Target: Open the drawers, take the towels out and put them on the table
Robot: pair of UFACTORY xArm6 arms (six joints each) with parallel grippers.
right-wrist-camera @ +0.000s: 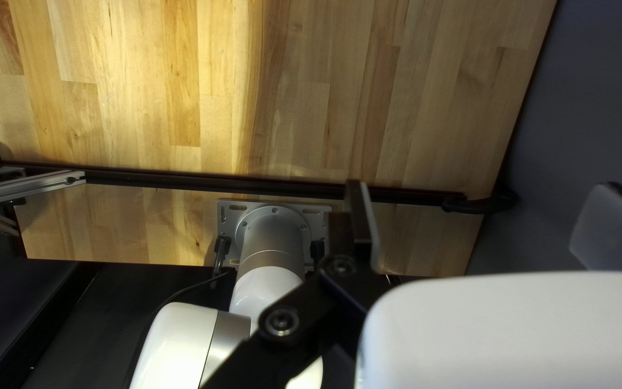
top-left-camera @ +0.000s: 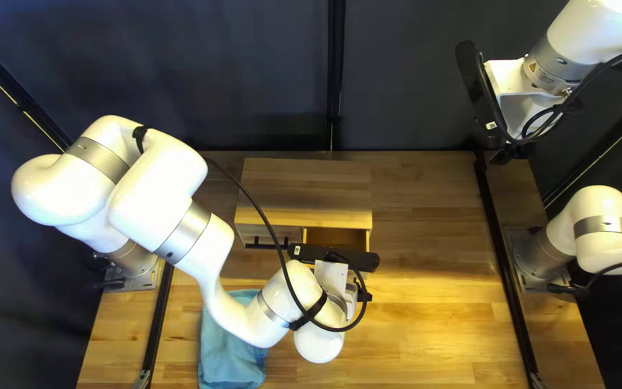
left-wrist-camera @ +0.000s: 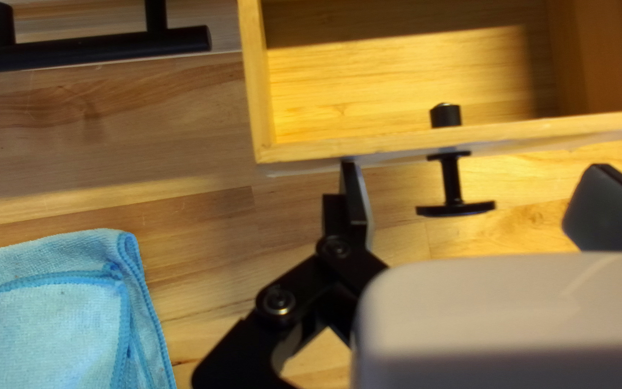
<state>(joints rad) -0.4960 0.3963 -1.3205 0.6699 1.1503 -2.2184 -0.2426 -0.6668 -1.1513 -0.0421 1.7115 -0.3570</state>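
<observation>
one pale blue towel (left-wrist-camera: 46, 313) shows stitched edges.

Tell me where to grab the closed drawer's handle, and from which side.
Best bet: the black bar handle mid-span, between its two posts. It runs level along the closed drawer front and stands off it, leaving finger room behind. Come from the table's near side, one finger over, one under the bar.
</observation>
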